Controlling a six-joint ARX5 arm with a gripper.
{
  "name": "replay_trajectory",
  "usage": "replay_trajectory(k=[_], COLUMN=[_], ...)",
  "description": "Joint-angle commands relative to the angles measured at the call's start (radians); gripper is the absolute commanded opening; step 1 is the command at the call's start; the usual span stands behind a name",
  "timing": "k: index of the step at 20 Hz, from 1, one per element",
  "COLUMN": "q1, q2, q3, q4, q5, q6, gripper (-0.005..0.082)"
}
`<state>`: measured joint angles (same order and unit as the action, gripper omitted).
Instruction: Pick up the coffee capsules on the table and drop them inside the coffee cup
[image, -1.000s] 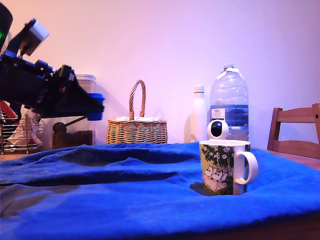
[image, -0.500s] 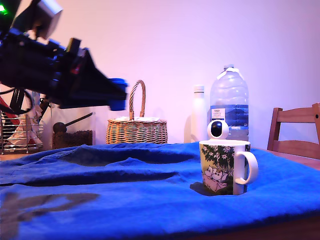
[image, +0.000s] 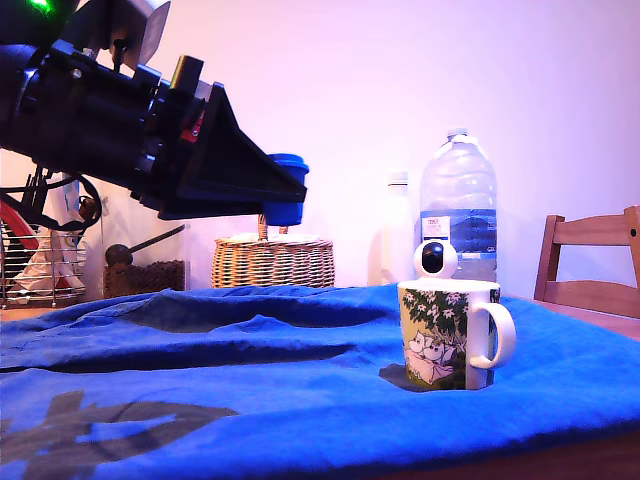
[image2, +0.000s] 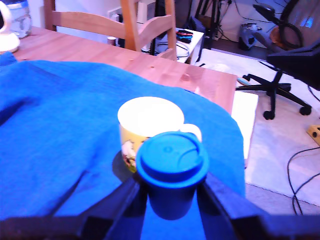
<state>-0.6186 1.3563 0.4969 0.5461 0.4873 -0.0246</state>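
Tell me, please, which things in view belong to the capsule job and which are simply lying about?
Belonging to the job:
- blue capsule, held in the gripper
- coffee cup
- table with its blue cloth

Just lying about:
- wicker basket
- water jug
- white bottle
- round camera
- wooden chair

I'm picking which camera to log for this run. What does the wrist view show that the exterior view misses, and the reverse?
Only the wrist view shows the white mug's empty inside and a black office chair. Only the exterior view shows the wicker basket. Both show the gripper shut on the bright blue capsule above the blue cloth.
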Motion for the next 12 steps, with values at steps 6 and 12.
replay_trajectory(k=[6,12], q1=[-0.034,-0.077], q2=[-0.002,0.035], q3=[0.009,0.107], q4=[0.030,0.026], q5=[-0.048,-0.079], q6=[-0.003,-0.002], gripper=[0.0160,0.0160])
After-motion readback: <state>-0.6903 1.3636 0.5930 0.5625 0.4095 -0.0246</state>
